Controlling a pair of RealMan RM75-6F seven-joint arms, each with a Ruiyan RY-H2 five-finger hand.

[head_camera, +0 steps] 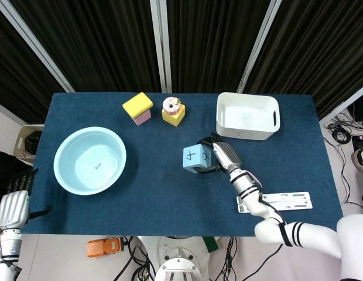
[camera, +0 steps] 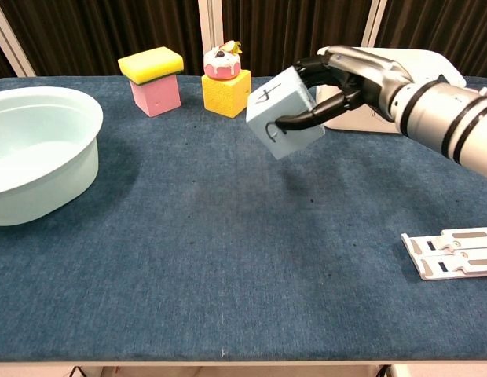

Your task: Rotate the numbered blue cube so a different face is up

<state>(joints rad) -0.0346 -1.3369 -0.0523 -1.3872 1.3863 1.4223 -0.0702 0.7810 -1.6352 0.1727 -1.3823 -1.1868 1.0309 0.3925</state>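
The numbered blue cube hangs tilted in the air above the blue table. A "4" shows on its upper face in both views. My right hand grips it from the right side, with dark fingers curled around its front and top. My left hand hangs off the table's left edge near the bottom left of the head view, holding nothing, fingers slightly apart.
A light blue bowl stands at the left. A yellow sponge on a pink block and a donut on a yellow block stand at the back. A white bin is back right, a white rack front right.
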